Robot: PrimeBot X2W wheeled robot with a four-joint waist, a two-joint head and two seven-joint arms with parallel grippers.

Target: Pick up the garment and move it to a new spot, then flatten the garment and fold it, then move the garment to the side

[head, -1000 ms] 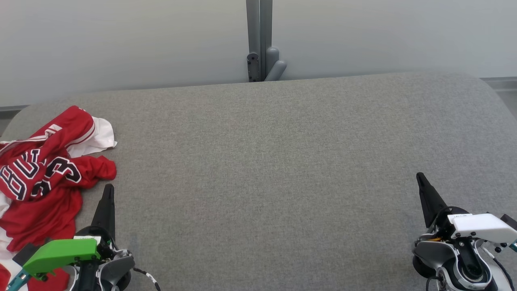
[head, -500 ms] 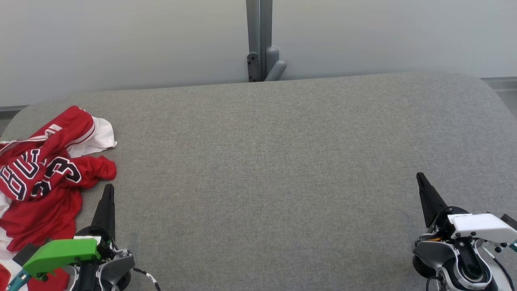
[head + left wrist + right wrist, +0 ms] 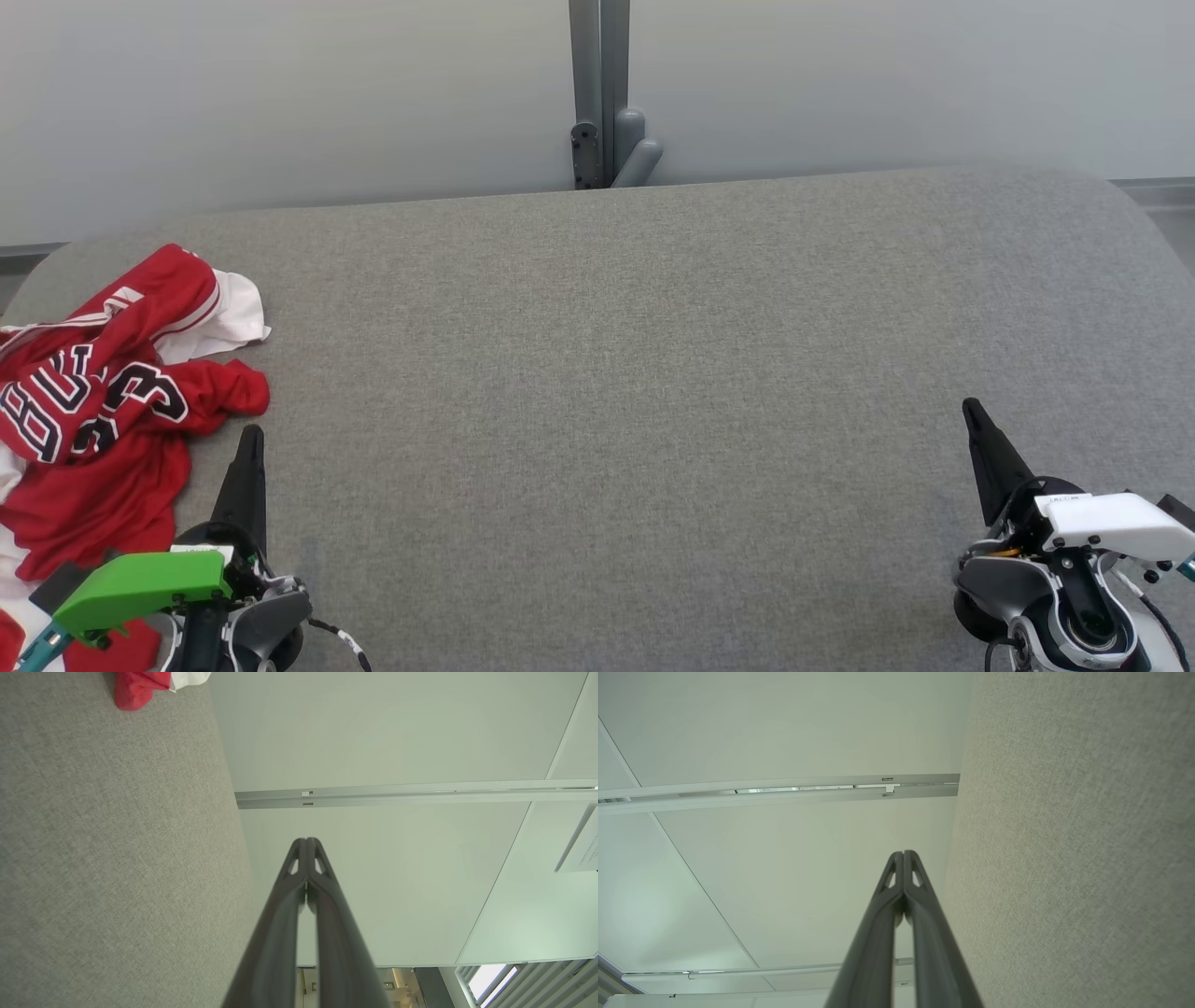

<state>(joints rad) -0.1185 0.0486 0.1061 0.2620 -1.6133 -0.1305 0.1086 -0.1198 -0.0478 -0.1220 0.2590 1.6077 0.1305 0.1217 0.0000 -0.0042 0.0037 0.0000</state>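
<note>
A crumpled red and white jersey [image 3: 103, 411] with dark lettering lies bunched at the left edge of the grey fabric table [image 3: 616, 373]. A red corner of the jersey [image 3: 135, 690] also peeks into the top left of the left wrist view. My left gripper [image 3: 250, 435] rests at the lower left, just right of the garment and apart from it, its fingertips pressed together and shut [image 3: 306, 841] on nothing. My right gripper [image 3: 971, 407] sits at the lower right, far from the garment, also shut [image 3: 903, 853] and holding nothing.
A grey post with a bracket [image 3: 602, 103] stands behind the table's far edge against a pale wall. The table's rounded corners show at far left and far right. Wide bare fabric stretches between the two grippers.
</note>
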